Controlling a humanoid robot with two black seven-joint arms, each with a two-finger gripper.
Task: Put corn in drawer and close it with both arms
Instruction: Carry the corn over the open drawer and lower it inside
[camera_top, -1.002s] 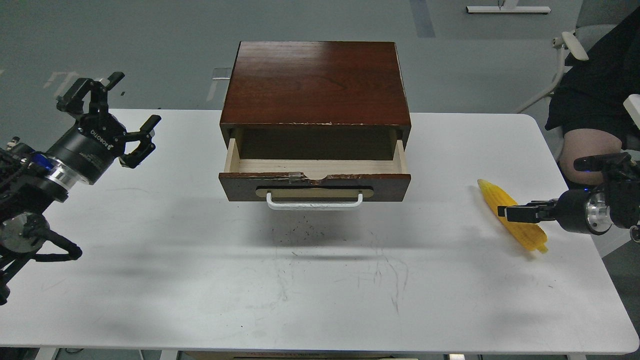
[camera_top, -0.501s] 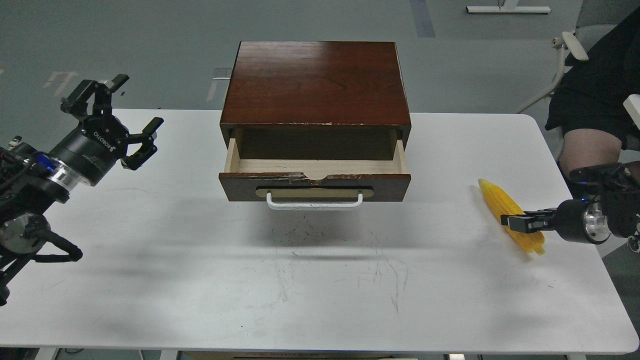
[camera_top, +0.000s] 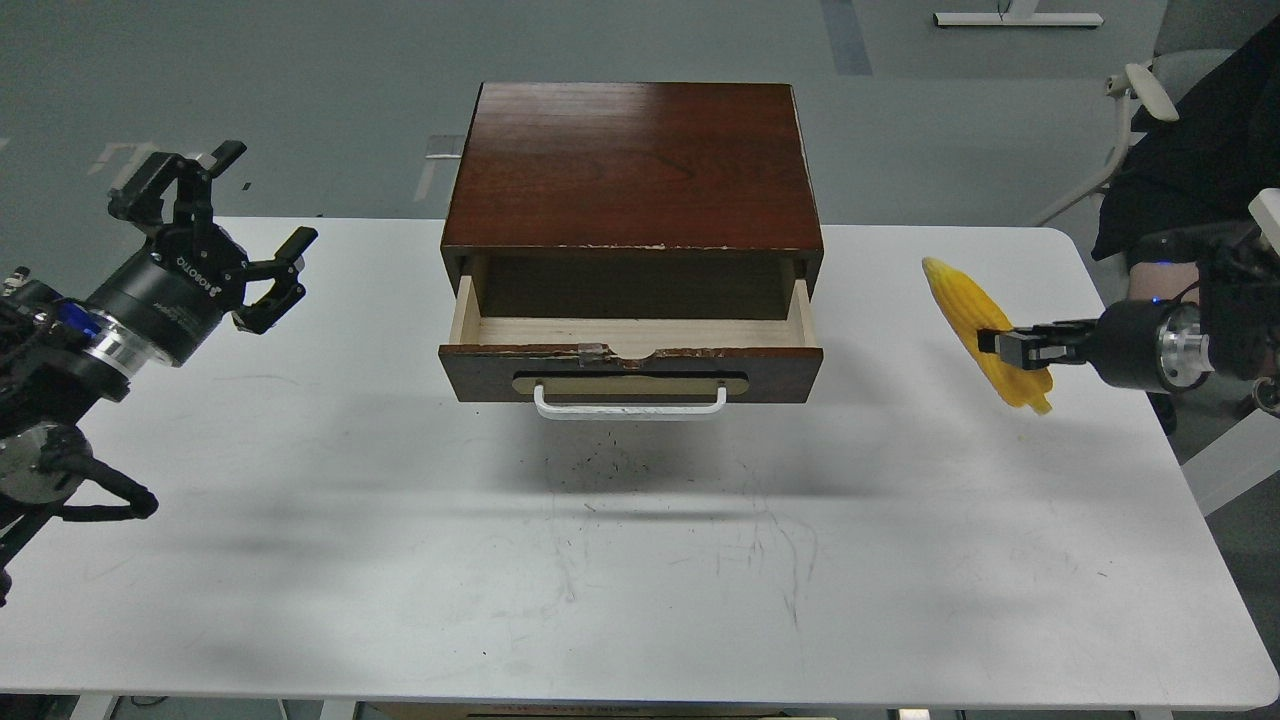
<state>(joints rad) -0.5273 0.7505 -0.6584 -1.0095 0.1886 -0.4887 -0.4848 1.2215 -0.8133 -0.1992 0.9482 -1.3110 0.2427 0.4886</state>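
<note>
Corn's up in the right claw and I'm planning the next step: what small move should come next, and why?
Probably carry the corn leftward toward the open drawer. The right claw grips it above the table, well to the right of the drawer, whose pale interior looks empty. The left claw hangs open and apart, far left.

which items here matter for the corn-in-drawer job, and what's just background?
Job:
- corn, held off the table by the right gripper
- drawer, open, nothing in it
- left gripper, open, holding nothing

Background:
- white table
- seated person and chair at far right
</note>
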